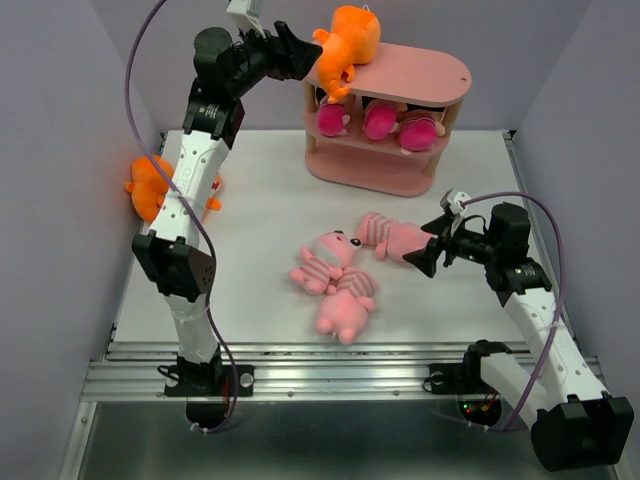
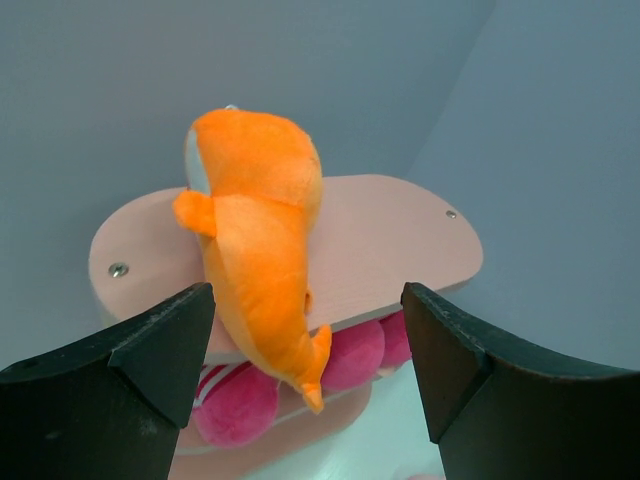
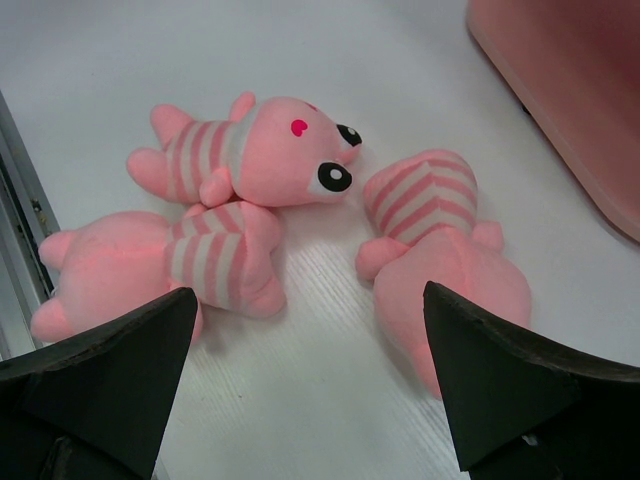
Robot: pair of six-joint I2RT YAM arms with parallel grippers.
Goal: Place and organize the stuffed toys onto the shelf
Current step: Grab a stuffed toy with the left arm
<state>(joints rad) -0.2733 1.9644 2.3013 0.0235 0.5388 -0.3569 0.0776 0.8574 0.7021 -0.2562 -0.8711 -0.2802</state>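
Here the left fingers stand apart, gripping nothing, just short of a plain orange monster. It lies across the top tier of the pink oval shelf, one end drooping over the front edge. Magenta dolls fill the tier below. The right fingers are likewise spread and empty above three pale pink striped pigs, which lie close together on the white surface. A second orange monster sits at the surface's left edge.

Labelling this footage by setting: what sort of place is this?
Likely a lab robot cell: grey walls box in a white table, left arm and right arm bolted to a metal rail.
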